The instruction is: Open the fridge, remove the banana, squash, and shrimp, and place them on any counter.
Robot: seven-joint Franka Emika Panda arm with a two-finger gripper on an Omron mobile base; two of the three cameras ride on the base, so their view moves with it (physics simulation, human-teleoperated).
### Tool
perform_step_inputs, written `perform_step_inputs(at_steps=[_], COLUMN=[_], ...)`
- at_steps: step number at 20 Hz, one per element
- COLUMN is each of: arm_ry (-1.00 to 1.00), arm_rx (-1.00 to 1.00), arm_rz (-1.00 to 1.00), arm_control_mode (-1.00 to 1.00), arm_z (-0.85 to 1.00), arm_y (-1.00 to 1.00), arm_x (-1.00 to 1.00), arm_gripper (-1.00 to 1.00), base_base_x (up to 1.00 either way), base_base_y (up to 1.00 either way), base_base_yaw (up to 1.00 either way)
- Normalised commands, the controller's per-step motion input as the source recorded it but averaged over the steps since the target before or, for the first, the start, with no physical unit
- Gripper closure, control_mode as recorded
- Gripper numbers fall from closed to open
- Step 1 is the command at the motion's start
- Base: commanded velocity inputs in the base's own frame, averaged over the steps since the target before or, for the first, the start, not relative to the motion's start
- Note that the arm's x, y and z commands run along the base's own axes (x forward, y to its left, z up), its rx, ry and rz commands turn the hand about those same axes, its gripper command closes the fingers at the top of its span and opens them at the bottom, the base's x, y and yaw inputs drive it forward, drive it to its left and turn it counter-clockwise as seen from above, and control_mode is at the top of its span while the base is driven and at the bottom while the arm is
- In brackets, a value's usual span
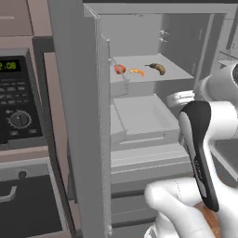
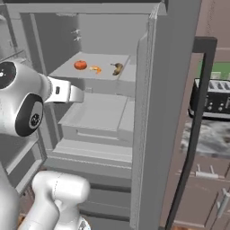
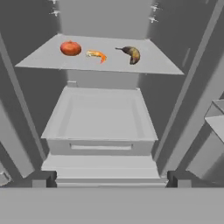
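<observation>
Sitting on a smooth grey fridge (image 3: 183, 65) shelf: round squash (image 3: 70, 48), curled shrimp (image 3: 96, 54), seemingly browned banana (image 3: 131, 54); end effector (image 3: 109, 178) spread.

The arm (image 1: 204, 153) is built of rounded glossy white shells. A long black panel runs down one link at 4 o'clock in the left base view. A round black joint cap (image 2: 30, 117) carries a small pale emblem.

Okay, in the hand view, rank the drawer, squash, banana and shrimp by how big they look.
1. Drawer, largest by far.
2. Squash and banana, too close to rank.
3. Shrimp, smallest.
All three foods share one shelf.
</observation>
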Motion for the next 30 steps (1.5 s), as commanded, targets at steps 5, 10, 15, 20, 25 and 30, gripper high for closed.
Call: perform_step_inputs(at_steps=[5, 10, 15, 20, 25, 30], arm_ry=[0.00, 0.00, 0.00, 0.00, -0.01, -0.03], arm_rx=[0.00, 0.00, 0.00, 0.00, 0.04, 0.00], arm_rz=[0.00, 0.00, 0.00, 0.00, 0.00, 0.00], arm_control_mode=[1.00, 1.00, 1.00, 1.00, -1.00, -1.00], arm_z=[0.00, 0.00, 0.00, 0.00, 0.00, 0.02], arm_y=[0.00, 0.00, 0.00, 0.00, -0.08, -0.15], arm_x=[0.00, 0.00, 0.00, 0.00, 0.00, 0.30], arm_gripper=[-1.00, -1.00, -1.00, -1.00, -1.00, -1.00], base_base_x=[0.48, 0.50, 0.64, 0.63, 0.03, 0.00], base_base_y=[0.00, -0.02, -0.11, -0.13, -0.03, 0.00], base_base_yaw=[0.00, 0.00, 0.00, 0.00, 0.00, 0.00])
